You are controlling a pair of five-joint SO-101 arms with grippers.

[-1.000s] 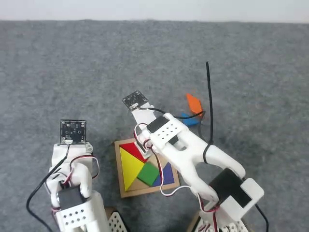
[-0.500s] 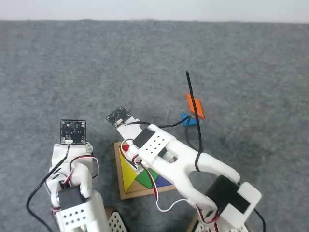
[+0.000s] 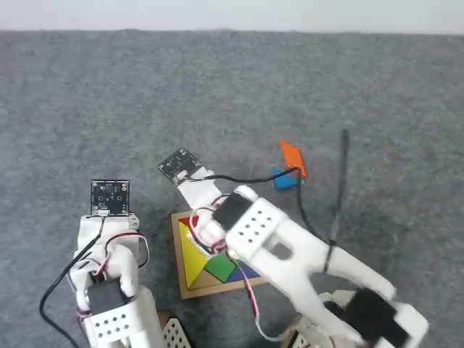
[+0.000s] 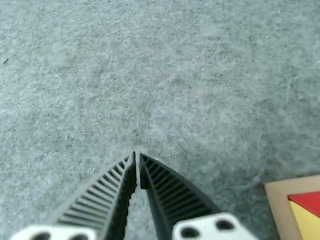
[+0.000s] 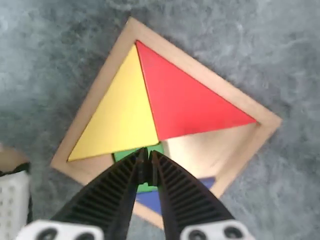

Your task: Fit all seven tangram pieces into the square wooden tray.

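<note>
In the high view the white right arm (image 3: 290, 254) covers most of the square wooden tray (image 3: 176, 254). The red triangle (image 3: 186, 220) shows as a sliver. The green square (image 3: 220, 268) and the blue-violet piece (image 3: 248, 272) show only in part, and the shape of the blue-violet one cannot be told. The right gripper (image 5: 146, 159), its black fingers pressed together, hides part of both in its wrist view. The left wrist view's edge cuts the tray to one corner. A black cable (image 3: 246, 178) lies across the small blue piece (image 3: 284, 181), leaving its outline unclear.

Holds left arm (image 3: 109, 290) folded close to its base, left gripper (image 4: 137, 156) pressed closed, slanting forward and down. Stretches right arm (image 3: 290, 250) forward and toward the left, wrist bent down, right gripper (image 5: 147, 154) closed too.
</note>
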